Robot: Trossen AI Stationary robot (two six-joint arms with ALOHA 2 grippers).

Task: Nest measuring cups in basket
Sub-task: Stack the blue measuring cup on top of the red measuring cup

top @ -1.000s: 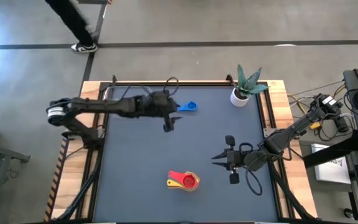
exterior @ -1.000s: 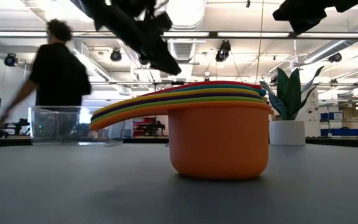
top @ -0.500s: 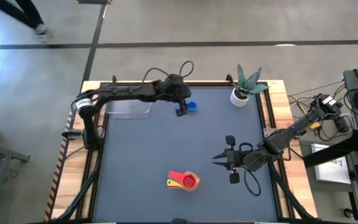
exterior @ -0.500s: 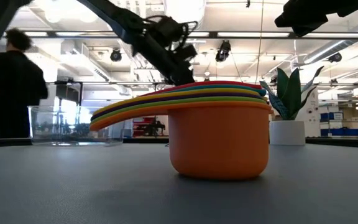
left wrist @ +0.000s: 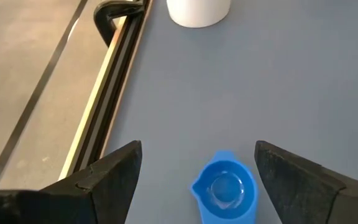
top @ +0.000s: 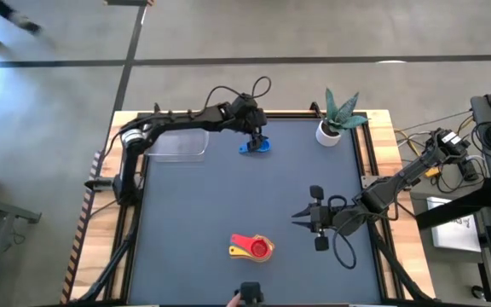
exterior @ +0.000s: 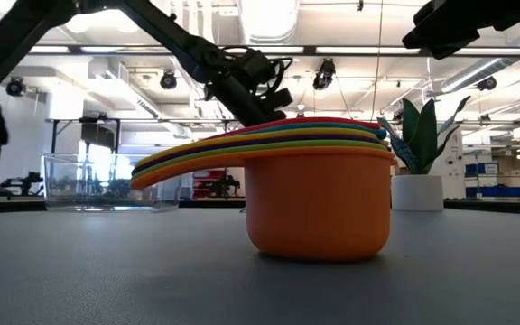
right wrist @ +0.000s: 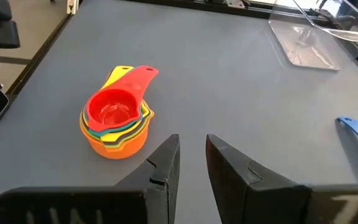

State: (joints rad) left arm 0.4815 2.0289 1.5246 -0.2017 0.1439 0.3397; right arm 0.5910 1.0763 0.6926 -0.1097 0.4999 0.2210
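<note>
A small blue measuring cup [top: 256, 146] sits on its base near the table's far edge, handle toward the left. My left gripper [left wrist: 197, 149] hovers over it, open wide, with one finger on either side of the cup [left wrist: 225, 190] and not touching it. The other cups form a nested stack [top: 252, 247] near the table's near edge, orange at the bottom [exterior: 319, 208] and red on top [right wrist: 112, 111]. The clear basket [top: 177, 143] stands at the far left. My right gripper [right wrist: 192, 140] hangs slightly open right of centre [top: 297, 215], off the stack.
A white plant pot [top: 329, 130] with a spiky green plant stands at the far right corner, right of the blue cup. Black rails [top: 373, 145] frame the grey mat. The middle of the mat between the basket, the stack and my right gripper lies bare.
My left gripper has swung from the mat right of the basket toward the far edge and to the right, and now stands over the blue cup. The cup, the stack and my right arm have stayed where they were. A person behind the table has walked off to the left.
</note>
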